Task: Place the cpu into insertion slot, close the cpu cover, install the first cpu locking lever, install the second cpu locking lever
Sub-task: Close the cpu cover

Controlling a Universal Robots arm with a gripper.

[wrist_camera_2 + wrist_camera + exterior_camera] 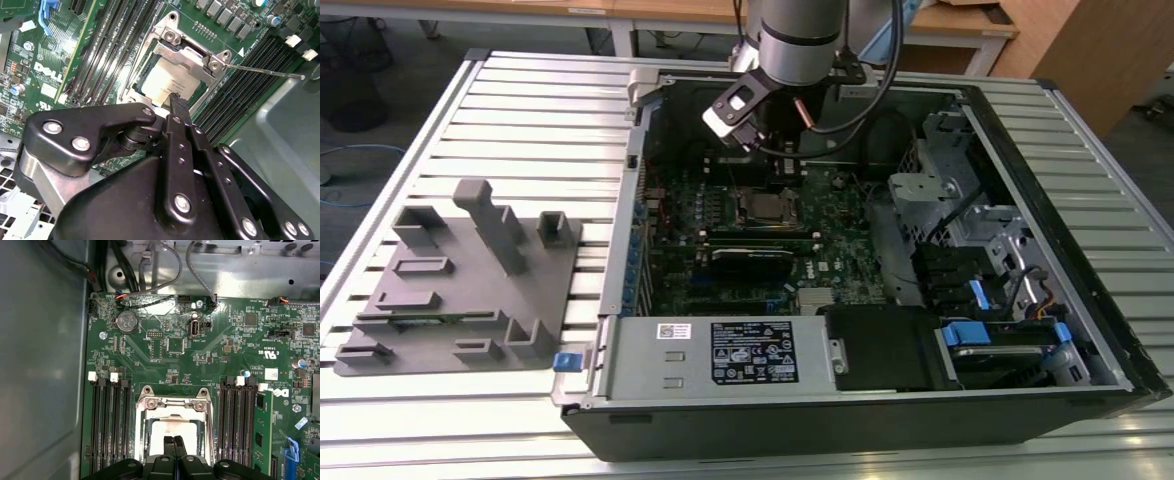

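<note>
Resting flat, chip (162, 82) sits under cover frame (192, 54) on green board (200, 360), straight below my jaws. Jaws pinched together, gripping nothing, poised over chip's edge. Thin lever (265, 71) juts sideways from frame corner, seemingly unlatched.

The flat, square, silvery-grey cpu (165, 80) sits in the dark-framed square insertion slot (145, 432), directly under the gripper (175, 100) tips. The thin metal-frame cpu cover (182, 50) lies down around it.
</note>
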